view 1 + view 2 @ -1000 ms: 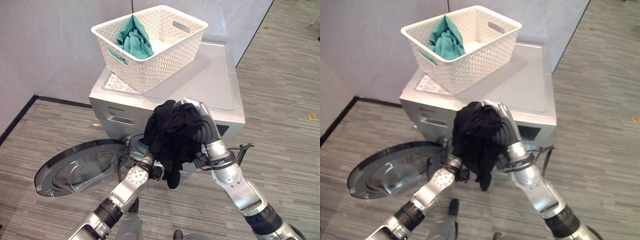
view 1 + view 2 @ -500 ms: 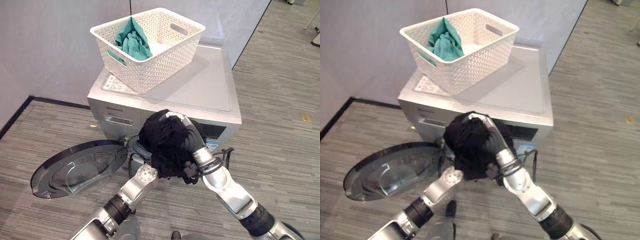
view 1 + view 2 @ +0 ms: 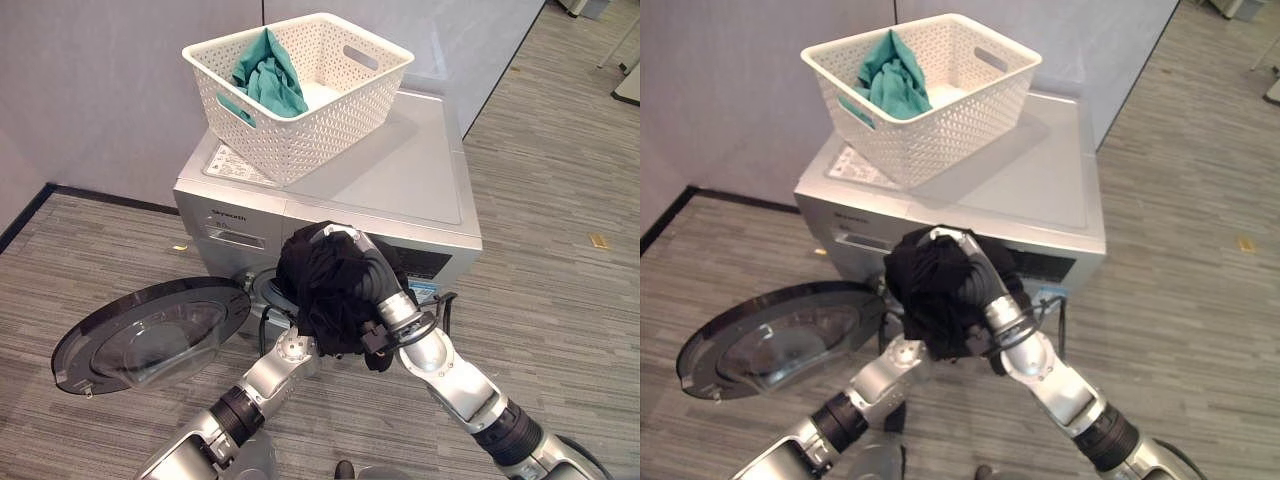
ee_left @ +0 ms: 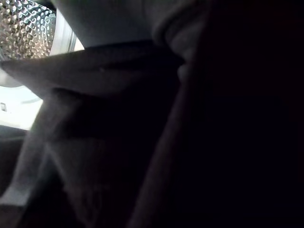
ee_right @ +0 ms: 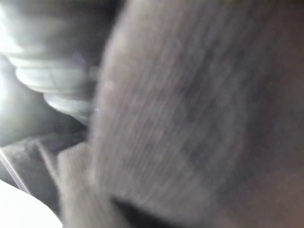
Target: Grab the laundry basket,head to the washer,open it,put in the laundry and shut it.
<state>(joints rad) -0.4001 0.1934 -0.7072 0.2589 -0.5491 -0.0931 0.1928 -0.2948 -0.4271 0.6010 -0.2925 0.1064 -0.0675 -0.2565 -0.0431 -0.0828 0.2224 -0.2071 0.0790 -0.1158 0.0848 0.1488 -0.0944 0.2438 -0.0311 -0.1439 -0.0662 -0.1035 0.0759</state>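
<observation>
The white lattice laundry basket (image 3: 300, 130) stands on top of the silver washer (image 3: 400, 180) with a teal cloth (image 3: 265, 80) in it. The washer's round door (image 3: 150, 335) hangs wide open to the left. A bunched black garment (image 3: 325, 285) is held right in front of the washer's opening. My right hand (image 3: 378, 272) is shut on it. My left hand (image 3: 296, 346) reaches up under the garment, which covers it past the wrist. In the left wrist view the perforated drum (image 4: 28, 28) shows past the dark cloth.
A grey partition wall stands behind the washer. Striped grey floor lies to the right and in front of it. The open door takes up the floor space at the front left.
My right hand has brought the black garment lower and closer to the washer's opening, and the hanging cloth is now bunched. The left arm has moved in beneath it. The camera has shifted slightly.
</observation>
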